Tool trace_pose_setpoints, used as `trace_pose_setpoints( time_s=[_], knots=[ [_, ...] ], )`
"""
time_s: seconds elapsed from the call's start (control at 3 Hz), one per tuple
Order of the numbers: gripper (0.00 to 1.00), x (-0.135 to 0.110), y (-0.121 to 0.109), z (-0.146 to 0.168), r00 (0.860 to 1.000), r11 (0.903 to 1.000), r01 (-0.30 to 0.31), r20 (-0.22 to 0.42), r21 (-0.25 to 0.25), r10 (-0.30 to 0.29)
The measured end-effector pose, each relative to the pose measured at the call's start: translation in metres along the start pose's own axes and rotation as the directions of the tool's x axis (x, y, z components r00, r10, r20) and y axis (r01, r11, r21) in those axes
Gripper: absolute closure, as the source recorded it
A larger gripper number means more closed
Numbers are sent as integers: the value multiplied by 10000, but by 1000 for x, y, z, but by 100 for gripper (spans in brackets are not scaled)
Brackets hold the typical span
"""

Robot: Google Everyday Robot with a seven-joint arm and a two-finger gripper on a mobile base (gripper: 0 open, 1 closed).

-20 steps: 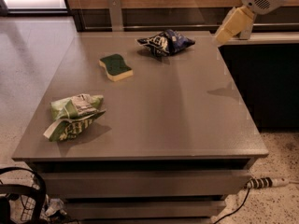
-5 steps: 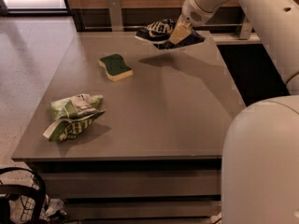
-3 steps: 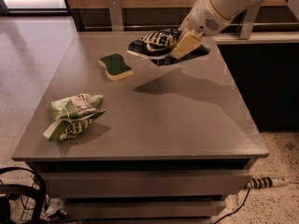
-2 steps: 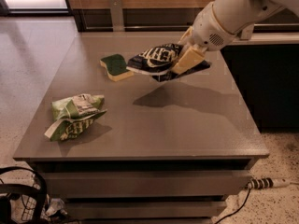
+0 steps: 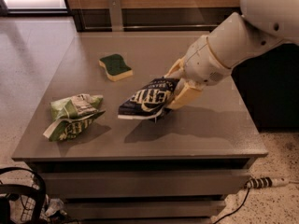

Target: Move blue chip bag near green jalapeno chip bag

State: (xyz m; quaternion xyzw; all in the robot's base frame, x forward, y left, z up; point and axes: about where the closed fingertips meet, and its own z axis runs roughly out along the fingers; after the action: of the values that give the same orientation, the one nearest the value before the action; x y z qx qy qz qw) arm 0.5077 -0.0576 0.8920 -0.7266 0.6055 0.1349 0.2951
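The pincer [image 5: 180, 84] was out over the grey surface [image 5: 219, 129], a little right of centre, and it was clamped on the blue chip bag [image 5: 145, 100], with its tan fingers [image 5: 187, 95] pinching the bag's right end, one above and one below. The white arm [image 5: 233, 45] reached in from the upper right corner. The blue chip bag stuck out to the left of the grip, tilted, its white lettering facing up. A dark shadow lay on the surface under it, so it looked lifted rather than resting. Over on the left, near the front edge, the green jalapeno chip bag [image 5: 72, 115] lay crumpled on the surface. A bare strip ran between it and the blue chip bag: near, not touching. Further back sat a green and yellow sponge [image 5: 115, 66], apart from both bags. Down on the floor, a cable [image 5: 264, 182] trailed at the right and black wire loops [image 5: 18, 195] sat at the left.
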Motion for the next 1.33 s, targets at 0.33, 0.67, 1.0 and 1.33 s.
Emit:
trace_pose_setpoints(
  time_s=[0.33,0.67,1.0,1.33],
  knots=[
    [97,-15,50,29,9767,9751,2078,709,-775,-2026],
    [66,-16,46,26,9724,9711,2281,664,-697,-2236],
    [44,-17,47,27,9702,9688,2374,668,-705,-2329],
    [20,-19,47,27,9695,9680,2405,662,-716,-2360]
  ],
)
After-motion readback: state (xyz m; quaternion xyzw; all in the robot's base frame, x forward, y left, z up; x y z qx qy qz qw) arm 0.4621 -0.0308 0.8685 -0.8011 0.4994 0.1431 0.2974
